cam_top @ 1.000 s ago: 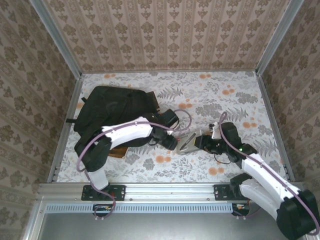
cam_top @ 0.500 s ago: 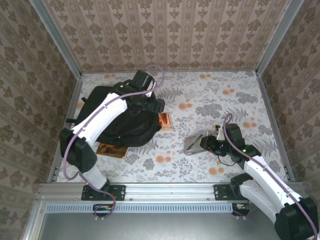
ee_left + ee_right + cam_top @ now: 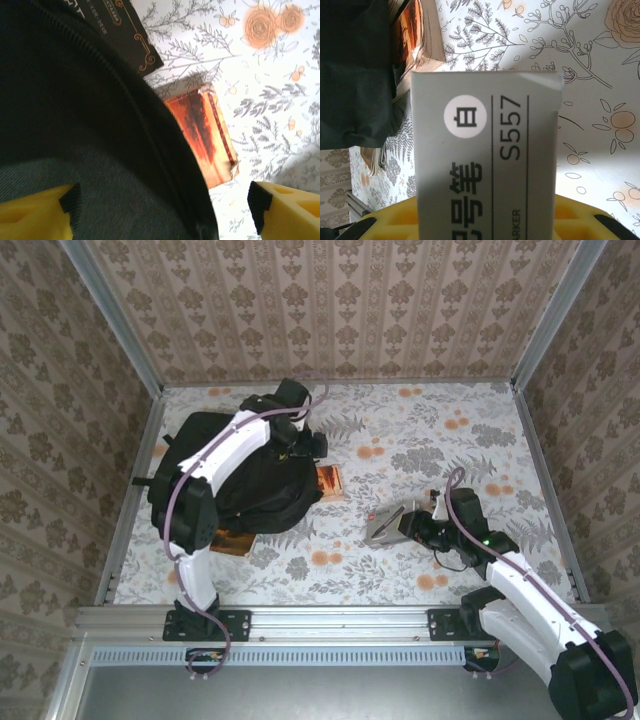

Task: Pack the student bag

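Student bag [image 3: 235,475]: black, soft, lying flat on the left half of the floral counter [image 3: 440,440]. Its bulk sits toward the left wall and its right edge reaches near the counter's middle.

Left tool [image 3: 303,445]: the arm arches over the bag from the near edge, and the tool sits above the fabric at the bag's far-right corner. In the left wrist view both yellow fingers [image 3: 30,215] stand wide apart at the lower corners with nothing pinched between them, so the tool is released. Bag fabric spans the gap beneath them and runs up the left of that view. Cannot tell whether the fingers touch the cloth.

Orange book [image 3: 330,481]: on the counter against the bag's right edge, partly overlapped by it, just on the near side of the left tool.

Black book [image 3: 127,37]: gold ornament on the cover. One corner shows past the bag's edge, beyond the orange book.

Brown book [image 3: 225,540]: pokes out from under the bag's near edge.

Right tool [image 3: 410,528]: low over the counter, right of centre and well apart from the bag, pointing toward it. It is clenched on a grey box [image 3: 385,524], held by one end with the free end aimed at the bag. In the right wrist view the box face reads "S557" beside a white disc. The bag's dark edge and the orange book lie beyond it at upper left.
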You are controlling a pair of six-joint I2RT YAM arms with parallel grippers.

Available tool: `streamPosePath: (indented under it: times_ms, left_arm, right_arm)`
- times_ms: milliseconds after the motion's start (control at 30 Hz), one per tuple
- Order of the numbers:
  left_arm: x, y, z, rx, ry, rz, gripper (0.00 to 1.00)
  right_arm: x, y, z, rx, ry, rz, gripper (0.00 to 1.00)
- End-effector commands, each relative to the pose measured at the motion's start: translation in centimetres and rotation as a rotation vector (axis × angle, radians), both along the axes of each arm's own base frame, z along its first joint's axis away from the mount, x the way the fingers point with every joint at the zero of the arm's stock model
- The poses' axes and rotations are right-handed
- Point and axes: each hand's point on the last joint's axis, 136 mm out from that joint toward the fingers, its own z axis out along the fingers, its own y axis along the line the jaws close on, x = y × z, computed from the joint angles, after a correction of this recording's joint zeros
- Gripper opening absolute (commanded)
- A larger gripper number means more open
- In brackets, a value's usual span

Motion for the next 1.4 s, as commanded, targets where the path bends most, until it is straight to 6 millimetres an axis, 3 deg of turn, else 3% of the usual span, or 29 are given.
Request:
streamPosePath:
  times_ms: [0, 367, 600, 833, 1000, 1133, 1300, 1367]
  left_arm:
    - [0.9, 0.2, 0.1, 0.001, 0.009, 0.045, 0.81]
    - [1.2, 1.3, 1.7, -0.043, -0.018, 0.058, 0.53]
    - [1.0, 1.9, 1.3, -0.070, 0.005, 0.064, 0.25]
    - [0.6, 1.8, 3.6, -0.113, -0.021, 0.055, 0.21]
    - [0.0, 1.8, 6.6, -0.162, -0.049, 0.037, 0.23]
    - [-0.5, 1.7, 7.9, -0.184, -0.043, 0.017, 0.22]
    - [-1.3, 1.2, 8.8, -0.232, -0.030, -0.002, 0.04]
    - [-0.9, 2.0, 9.5, -0.268, -0.029, 0.026, 0.03]
  right_arm:
    - [0.0, -0.1, -0.6, 0.006, 0.000, -0.007, 0.36]
    - [0.0, -0.2, -1.3, -0.001, 0.002, -0.010, 0.35]
    - [0.3, 0.1, -1.2, 0.009, 0.006, -0.003, 0.34]
    - [0.3, 0.1, -0.8, 0.007, 0.006, 0.001, 0.33]
    - [0.6, 0.3, 0.6, 0.015, -0.020, 0.008, 0.33]
    - [1.2, 0.7, 2.1, 0.042, -0.043, 0.012, 0.32]
    - [2.6, 2.0, 5.3, 0.133, -0.101, 0.020, 0.32]
    - [3.3, 2.6, 7.4, 0.179, -0.134, 0.023, 0.32]
